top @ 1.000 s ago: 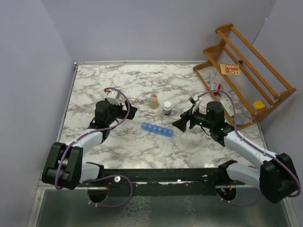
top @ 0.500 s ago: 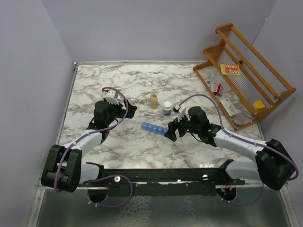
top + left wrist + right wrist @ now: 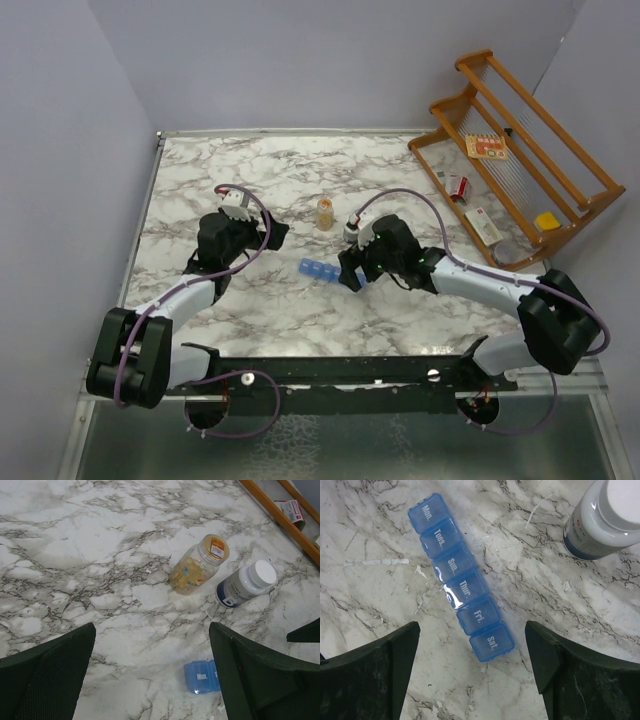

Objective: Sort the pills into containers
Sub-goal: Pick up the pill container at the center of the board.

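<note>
Right gripper (image 3: 471, 630): jaws spread wide, nothing held, straddling the "Sat." end of the containers (image 3: 460, 587). The strip lies flat, diagonally from upper left to lower centre of the wrist view, with all visible lids shut. Left gripper (image 3: 152, 630): equally wide and empty, off at centre left of the overhead view. Beyond the strip, a white-capped bottle (image 3: 607, 520) stands at upper right, with an amber bottle (image 3: 197, 565) farther back. Risk: the light strip may skid or pivot on the smooth marble (image 3: 380, 540) if one finger lands first. A swing to the right could topple the capped bottle.
</note>
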You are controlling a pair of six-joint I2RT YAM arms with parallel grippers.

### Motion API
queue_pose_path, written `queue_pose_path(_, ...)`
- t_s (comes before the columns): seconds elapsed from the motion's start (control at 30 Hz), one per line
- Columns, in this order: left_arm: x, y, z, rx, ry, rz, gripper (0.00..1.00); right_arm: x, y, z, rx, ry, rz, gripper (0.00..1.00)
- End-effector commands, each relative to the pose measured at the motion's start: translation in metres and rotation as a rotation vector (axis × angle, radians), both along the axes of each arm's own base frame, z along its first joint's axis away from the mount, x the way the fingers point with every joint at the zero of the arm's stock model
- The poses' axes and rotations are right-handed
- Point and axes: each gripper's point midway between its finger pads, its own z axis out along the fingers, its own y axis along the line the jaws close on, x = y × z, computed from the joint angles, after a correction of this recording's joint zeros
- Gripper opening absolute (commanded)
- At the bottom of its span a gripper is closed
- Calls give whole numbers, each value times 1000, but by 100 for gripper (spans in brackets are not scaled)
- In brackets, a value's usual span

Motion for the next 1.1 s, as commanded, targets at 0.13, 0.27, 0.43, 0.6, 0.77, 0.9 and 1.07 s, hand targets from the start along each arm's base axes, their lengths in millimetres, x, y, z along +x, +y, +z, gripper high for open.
queue_pose_path(0.13, 4, 2, 16, -12, -37, 20, 99, -3, -4, -8, -133, 59, -30, 88)
queue_pose_path(0.27, 5, 1, 18, -15, -42, 20, 99, -6, -9, -20, -203, 98, -48, 89)
queue_pose_path(0.43, 8, 1, 20, -15, -44, 21, 99, -13, -14, -37, -256, 130, -42, 89)
queue_pose_path(0.6, 8, 1, 19, -13, -41, 21, 99, -14, -12, -38, -259, 130, -14, 90)
queue_pose_path(0.77, 10, 1, 19, -14, -39, 26, 99, -12, -13, -43, -281, 128, -8, 90)
queue_pose_path(0.9, 11, 1, 21, -18, -41, 24, 99, -10, -13, -48, -303, 117, -11, 90)
queue_pose_path(1.07, 11, 0, 19, -17, -35, 22, 99, -3, -11, -53, -311, 104, -22, 90)
